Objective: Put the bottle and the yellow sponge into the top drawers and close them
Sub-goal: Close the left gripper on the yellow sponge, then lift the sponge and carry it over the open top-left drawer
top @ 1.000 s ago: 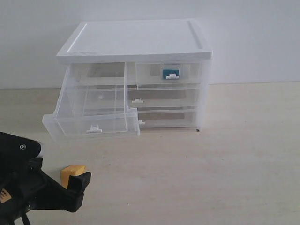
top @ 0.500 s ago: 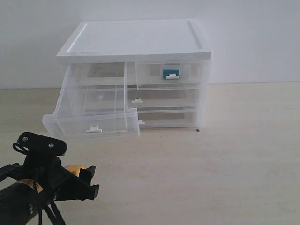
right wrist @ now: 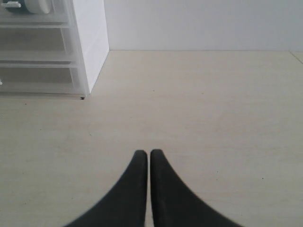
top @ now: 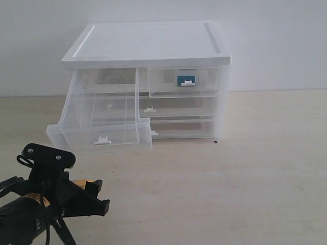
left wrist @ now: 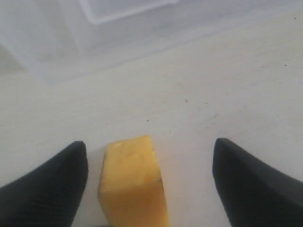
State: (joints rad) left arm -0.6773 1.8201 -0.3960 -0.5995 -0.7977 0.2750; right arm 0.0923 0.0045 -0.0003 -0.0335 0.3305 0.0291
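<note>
Bottle already sat inside the pushed-in right top drawer; yellow sponge lay on the counter between the left tool's spread fingers, ungripped, left top drawer pulled out awaiting it; right tool pinched together, empty.

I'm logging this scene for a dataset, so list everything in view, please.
cabinet: one, white, against the wall
top left drawer: one, clear, pulled out, drooping
top right drawer: one, clear, shut
bottle: one, teal, inside top right drawer
lower drawers: two, clear, shut
yellow sponge: one, on table
table: one, pale wood
left end effector: black, open, straddling yellow sponge
right end effector: black, shut, over the table
</note>
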